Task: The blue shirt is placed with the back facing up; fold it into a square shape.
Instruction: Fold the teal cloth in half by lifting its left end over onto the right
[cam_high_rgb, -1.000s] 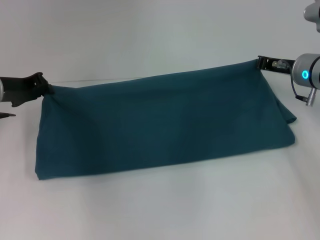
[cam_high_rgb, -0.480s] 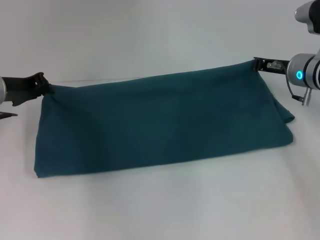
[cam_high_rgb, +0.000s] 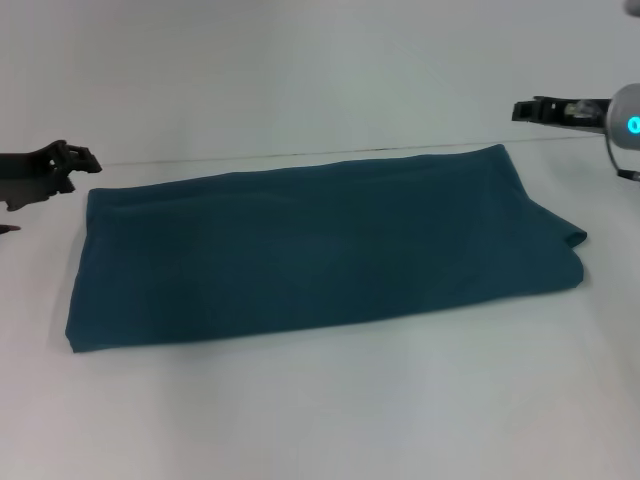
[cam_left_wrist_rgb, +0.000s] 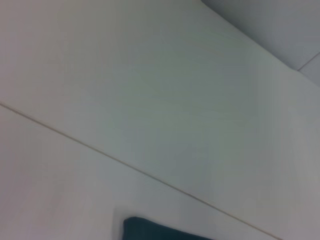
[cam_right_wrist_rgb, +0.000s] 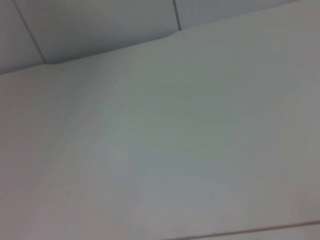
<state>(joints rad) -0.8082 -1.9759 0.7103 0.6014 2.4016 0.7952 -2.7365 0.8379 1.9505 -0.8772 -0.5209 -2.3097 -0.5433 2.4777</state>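
Both end effectors open, clear; blue shirt (cam_high_rgb: 320, 250) flat, folded, wide rectangle.

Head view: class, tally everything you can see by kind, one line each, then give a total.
Shirts: 1, blue shirt
Tools: 2, left tool and right tool, both off the shirt
Tables: 1, white table
Total: 4

Plain white surface (cam_right_wrist_rgb: 165, 150), thin dark seams (cam_right_wrist_rgb: 176, 14), nothing sharper discernible

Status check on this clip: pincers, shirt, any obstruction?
Left pincer and right pincer open, off the cloth. Blue shirt flat, a long folded band, not yet square. Nothing in the way.
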